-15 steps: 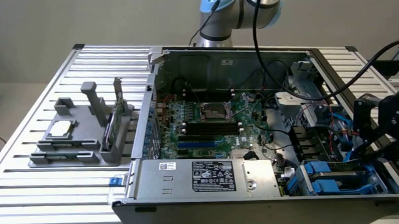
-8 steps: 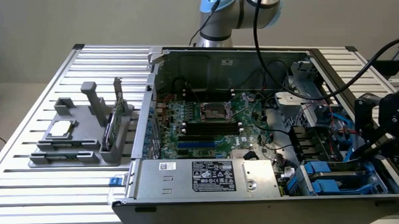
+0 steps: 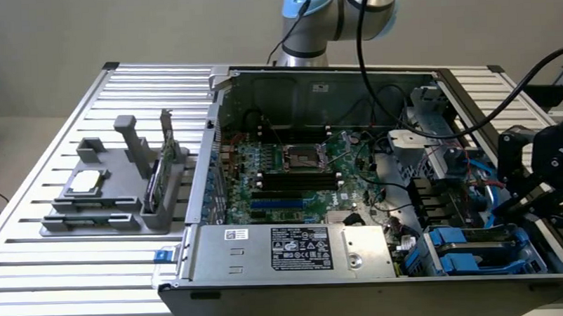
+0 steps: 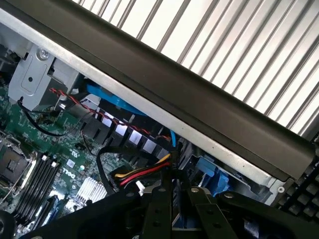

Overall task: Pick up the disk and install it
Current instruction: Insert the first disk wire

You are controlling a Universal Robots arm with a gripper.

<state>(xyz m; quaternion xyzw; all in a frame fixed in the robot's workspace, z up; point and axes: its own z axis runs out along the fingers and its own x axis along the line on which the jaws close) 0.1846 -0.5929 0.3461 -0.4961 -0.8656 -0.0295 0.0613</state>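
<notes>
Hovering over the drive bay at the computer case's (image 3: 296, 298) corner on the exterior view's right, the pincer (image 4: 174, 199) stands nearly closed, holding what looks like a cable. The disk (image 3: 477, 253) already sits in its blue frame inside the bay. Installation looks nearly done; the next move calls for plugging the cable into the disk.

one computer case (image 3: 295, 270) | one grey holder (image 3: 105, 206); one processor chip (image 3: 85, 181) | one gripper (image 4: 172, 211)

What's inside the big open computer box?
Inside the computer case sits a green motherboard with black memory slots, cables, a silver power supply and blue drive bays. The black pincer arm covers part of the bays, hiding what lies beneath.
</notes>
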